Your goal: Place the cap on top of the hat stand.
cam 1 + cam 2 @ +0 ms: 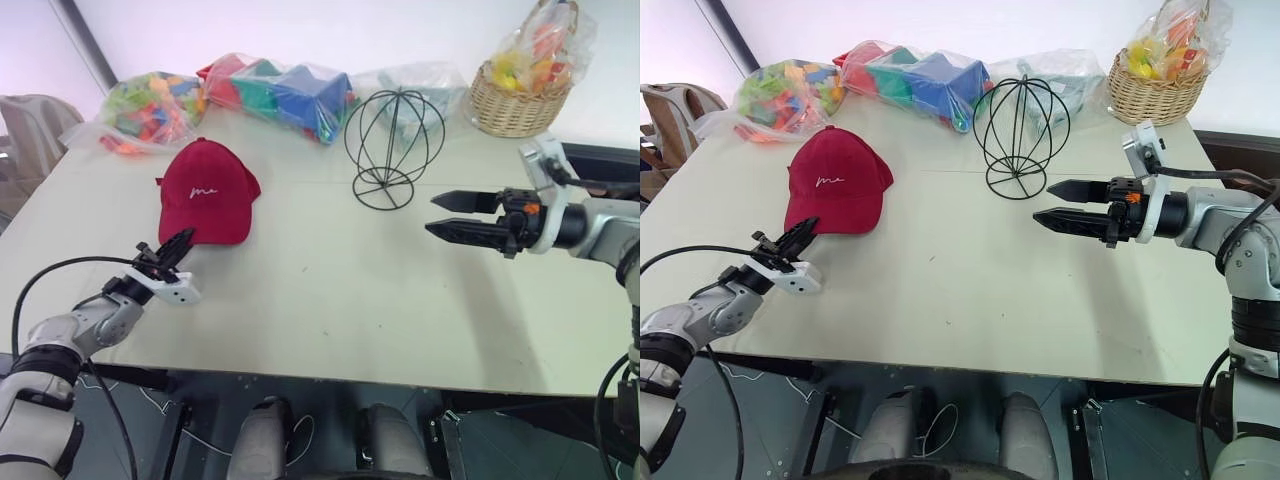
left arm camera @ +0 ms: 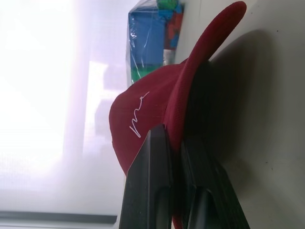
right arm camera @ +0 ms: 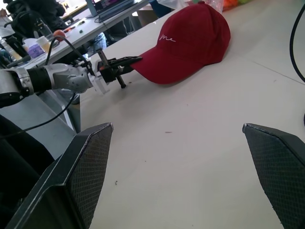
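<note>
The room is bright and the light is soft, coming from above and behind the table (image 1: 330,300). Shadows are faint: a pale one lies under the cap (image 1: 205,190) and a thin one by the hat stand (image 1: 392,148). The head views are sharp, with a slight purple tint at the back. In the left wrist view a big white glare washes out one side, and the near fingers (image 2: 150,191) look dark and blurry
</note>
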Robot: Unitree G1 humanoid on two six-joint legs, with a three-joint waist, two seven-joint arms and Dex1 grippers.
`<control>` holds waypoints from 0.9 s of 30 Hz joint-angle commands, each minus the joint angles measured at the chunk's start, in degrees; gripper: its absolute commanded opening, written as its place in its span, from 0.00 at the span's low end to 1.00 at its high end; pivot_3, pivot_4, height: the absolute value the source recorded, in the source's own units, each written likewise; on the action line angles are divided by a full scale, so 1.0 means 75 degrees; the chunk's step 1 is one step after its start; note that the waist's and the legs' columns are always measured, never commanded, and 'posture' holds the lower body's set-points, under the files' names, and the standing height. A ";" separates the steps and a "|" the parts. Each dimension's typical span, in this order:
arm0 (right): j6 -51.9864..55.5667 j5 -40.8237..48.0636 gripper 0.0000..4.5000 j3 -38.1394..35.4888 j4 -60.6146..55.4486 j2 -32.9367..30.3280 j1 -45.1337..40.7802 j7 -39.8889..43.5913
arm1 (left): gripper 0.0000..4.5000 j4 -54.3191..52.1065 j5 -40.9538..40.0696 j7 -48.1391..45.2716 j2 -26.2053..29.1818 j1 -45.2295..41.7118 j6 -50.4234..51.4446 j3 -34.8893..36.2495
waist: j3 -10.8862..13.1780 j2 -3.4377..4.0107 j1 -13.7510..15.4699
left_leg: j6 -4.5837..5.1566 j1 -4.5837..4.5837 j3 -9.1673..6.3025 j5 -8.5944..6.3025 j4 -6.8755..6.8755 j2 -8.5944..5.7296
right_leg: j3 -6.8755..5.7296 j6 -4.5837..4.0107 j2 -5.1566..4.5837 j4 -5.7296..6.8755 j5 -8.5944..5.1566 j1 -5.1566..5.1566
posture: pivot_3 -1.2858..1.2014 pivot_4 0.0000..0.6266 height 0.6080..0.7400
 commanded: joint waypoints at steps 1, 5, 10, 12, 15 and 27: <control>-0.0130 0.0117 1.00 -0.0240 -0.0250 -0.0038 -0.0084 -0.0041 | 0.01 -0.0305 0.0036 0.0141 -0.0031 0.0022 0.0531 0.0006 | 0.0001 -0.0002 -0.0005 | 0.0000 0.0000 0.0000 0.0000 0.0000 0.0000 | 0.0000 0.0000 0.0000 0.0000 0.0000 0.0000 | 0.52 0.24 1.00; -0.0517 -0.0186 1.00 -0.0411 0.0110 -0.0274 -0.0052 -0.0022 | 0.01 -0.1575 -0.0353 0.0136 0.0319 0.0036 0.1269 0.0749 | 0.0031 -0.0054 -0.0038 | 0.0000 -0.0020 -0.0002 0.0000 0.0000 0.0002 | 0.0000 0.0000 0.0005 0.0000 0.0000 -0.0020 | 0.52 0.24 1.00; -0.1217 -0.0657 1.00 -0.0620 0.0987 -0.0791 -0.0138 0.0246 | 0.01 -0.3634 -0.0887 -0.0727 0.0623 -0.0337 0.1954 0.1679 | 0.0065 -0.0115 -0.0038 | 0.0000 -0.0041 0.0000 0.0001 -0.0002 0.0007 | 0.0001 0.0000 0.0008 -0.0007 0.0000 -0.0038 | 0.52 0.24 1.00; -0.1506 -0.0837 1.00 -0.0667 0.1336 -0.0924 -0.0187 0.0333 | 0.01 -0.4138 -0.1011 -0.1113 0.0607 -0.0793 0.2064 0.1798 | 0.0065 -0.0116 -0.0030 | 0.0000 -0.0039 0.0003 0.0001 -0.0002 0.0006 | 0.0001 0.0000 0.0008 -0.0011 0.0000 -0.0033 | 0.52 0.24 1.00; -0.1911 -0.1092 1.00 -0.0727 0.1811 -0.1047 -0.0235 0.0414 | 0.01 -0.4479 -0.1104 -0.1703 0.0397 -0.1655 0.2147 0.1693 | 0.0064 -0.0117 -0.0033 | 0.0000 -0.0033 0.0005 0.0001 -0.0001 0.0005 | 0.0001 0.0000 0.0008 -0.0013 0.0000 -0.0026 | 0.52 0.24 1.00; -0.2973 -0.1696 1.00 -0.1211 0.3556 -0.1693 -0.0422 0.0831 | 0.01 -0.3197 -0.0811 -0.2559 -0.2407 -0.4214 0.2297 0.0191 | 0.0065 -0.0117 -0.0056 | -0.0017 -0.0029 0.0024 0.0014 0.0009 0.0004 | 0.0007 0.0012 0.0011 -0.0013 -0.0006 -0.0022 | 0.52 0.24 1.00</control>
